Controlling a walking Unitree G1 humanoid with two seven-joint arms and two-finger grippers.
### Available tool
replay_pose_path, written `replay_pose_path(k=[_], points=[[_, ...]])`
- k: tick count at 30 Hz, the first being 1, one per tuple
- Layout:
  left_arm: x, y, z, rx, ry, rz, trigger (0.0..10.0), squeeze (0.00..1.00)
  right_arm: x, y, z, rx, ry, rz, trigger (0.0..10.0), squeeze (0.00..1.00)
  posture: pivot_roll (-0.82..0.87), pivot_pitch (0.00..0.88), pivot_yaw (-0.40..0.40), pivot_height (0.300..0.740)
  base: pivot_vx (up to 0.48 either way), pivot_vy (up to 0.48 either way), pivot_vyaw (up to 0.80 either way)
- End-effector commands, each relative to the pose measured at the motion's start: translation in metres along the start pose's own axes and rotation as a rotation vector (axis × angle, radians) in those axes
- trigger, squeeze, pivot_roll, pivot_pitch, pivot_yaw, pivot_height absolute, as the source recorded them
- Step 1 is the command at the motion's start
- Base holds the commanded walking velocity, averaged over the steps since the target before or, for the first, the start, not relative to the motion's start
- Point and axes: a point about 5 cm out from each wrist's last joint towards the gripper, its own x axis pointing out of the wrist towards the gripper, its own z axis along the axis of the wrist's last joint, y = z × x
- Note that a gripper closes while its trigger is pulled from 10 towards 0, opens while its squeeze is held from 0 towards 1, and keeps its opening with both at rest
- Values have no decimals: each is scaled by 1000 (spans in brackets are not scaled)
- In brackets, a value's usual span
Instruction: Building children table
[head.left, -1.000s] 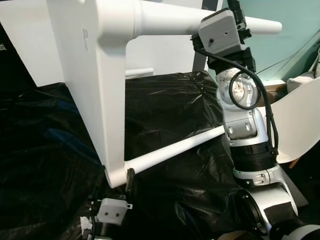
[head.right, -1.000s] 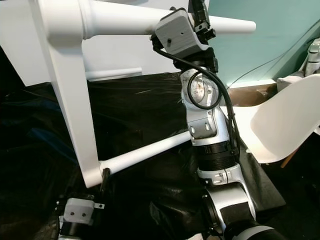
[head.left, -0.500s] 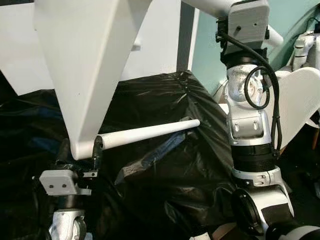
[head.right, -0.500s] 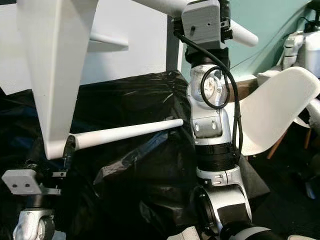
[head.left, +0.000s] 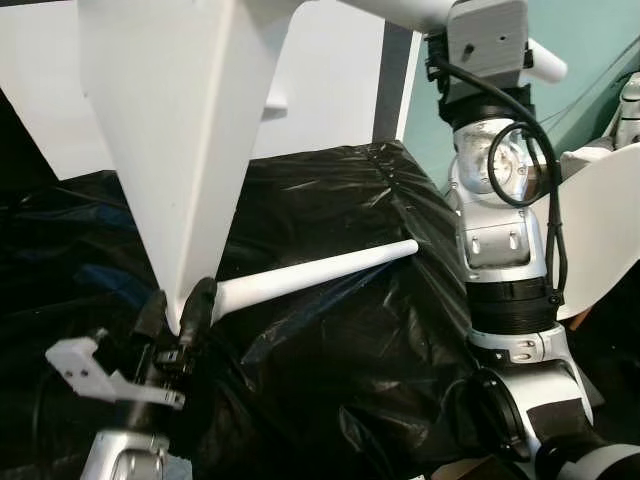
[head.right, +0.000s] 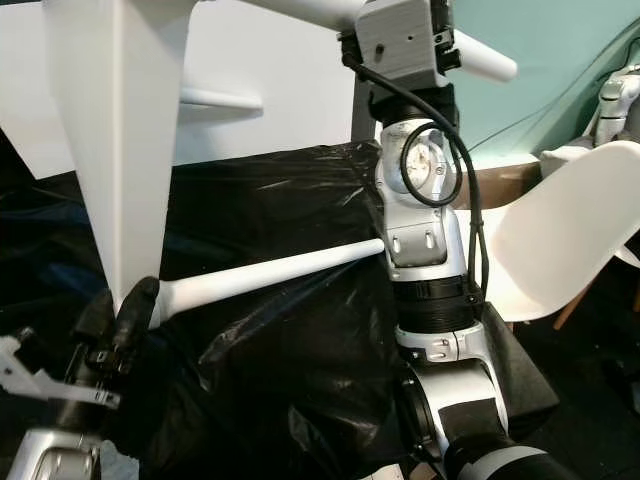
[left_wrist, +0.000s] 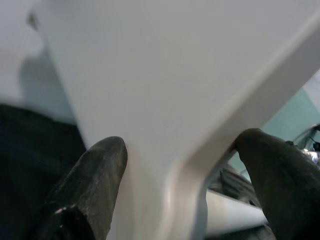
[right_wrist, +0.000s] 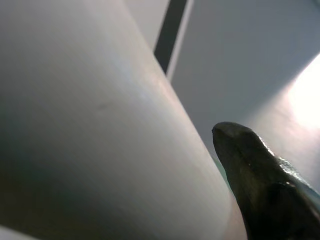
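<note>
Where white table panel (head.left: 185, 150) tapers to bottom corner, left gripper (head.left: 178, 315) fingers (left_wrist: 95, 172) are open around it, one each side. Lower leg (head.left: 320, 270) juts from that corner over black plastic sheet (head.left: 330, 350). Right gripper (right_wrist: 200, 165) pressed against upper leg (head.right: 478, 60), high up; finger spread unclear. White chair (head.right: 560, 240) near right arm.
</note>
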Motion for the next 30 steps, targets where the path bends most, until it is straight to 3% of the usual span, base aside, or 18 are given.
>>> replay_pose_path(k=[1, 2, 4, 7, 10, 13, 15, 16, 17, 18, 19, 20, 21, 24, 25, 27, 29, 30], points=[[12, 2, 14, 62, -96, -22, 10000, 0, -21, 19, -45, 124, 252, 77, 0, 0, -21, 9, 65, 740, 0, 0, 0], [14, 20, 22, 106, -165, 120, 10000, 0, -21, 19, -46, 116, 256, 77, 0, 0, -23, 11, 68, 740, 0, 0, 0], [14, 24, 26, 103, -187, 143, 10000, 0, -22, 19, -47, 112, 259, 77, 0, 0, -22, 12, 67, 740, 0, 0, 0], [12, 24, 30, 50, -167, 89, 10000, 0, -23, 20, -49, 102, 270, 87, 0, 0, -20, 13, 68, 740, 0, 0, 0], [10, 23, 28, 102, -118, 53, 10000, 0, -23, 21, -50, 103, 276, 93, 0, 0, -19, 15, 68, 740, 0, 0, 0], [14, 22, 34, 64, -151, 62, 10000, 0, -23, 22, -51, 111, 284, 93, 0, 0, -15, 14, 67, 740, 0, 0, 0], [16, 19, 40, -87, -186, 23, 10000, 0, -23, 23, -51, 111, 290, 92, 0, 0, -15, 14, 68, 740, 0, 0, 0], [16, 19, 40, -87, -186, 23, 10000, 0, -23, 23, -51, 111, 290, 92, 0, 0, -15, 14, 68, 740, 0, 0, 0], [15, 13, 43, -182, -195, -45, 10000, 0, -23, 23, -51, 109, 292, 92, 0, 0, -16, 14, 70, 740, 0, 0, 0], [15, 13, 43, -182, -195, -45, 10000, 0, -23, 23, -51, 109, 292, 92, 0, 0, -16, 14, 70, 740, 0, 0, 0], [11, 1, 48, -284, -203, -153, 10000, 0, -23, 24, -52, 106, 295, 93, 0, 0, -16, 14, 70, 740, 0, 0, 0], [11, 1, 48, -284, -203, -153, 10000, 0, -23, 24, -52, 106, 295, 93, 0, 0, -16, 14, 70, 740, 0, 0, 0], [6, -13, 52, -344, -188, -294, 10000, 0, -23, 24, -53, 103, 299, 93, 0, 0, -15, 14, 71, 740, 0, 0, 0], [0, -27, 51, -356, -130, -413, 10000, 0, -23, 24, -53, 99, 302, 95, 0, 0, -15, 14, 72, 740, 0, 0, 0], [-2, -36, 43, -310, -53, -477, 10000, 0, -23, 25, -54, 95, 307, 102, 0, 0, -14, 14, 73, 740, 0, 0, 0], [9, -30, 26, -215, 11, -370, 10000, 0, -23, 29, -55, 92, 314, 117, 0, 0, -15, 13, 76, 740, 0, 0, 0], [9, -30, 26, -215, 11, -370, 10000, 0, -23, 29, -55, 92, 314, 117, 0, 0, -15, 13, 76, 740, 0, 0, 0], [14, -24, 23, -204, 3, -303, 10000, 0, -23, 30, -55, 92, 316, 121, 0, 0, -15, 13, 77, 740, 0, 0, 0]])
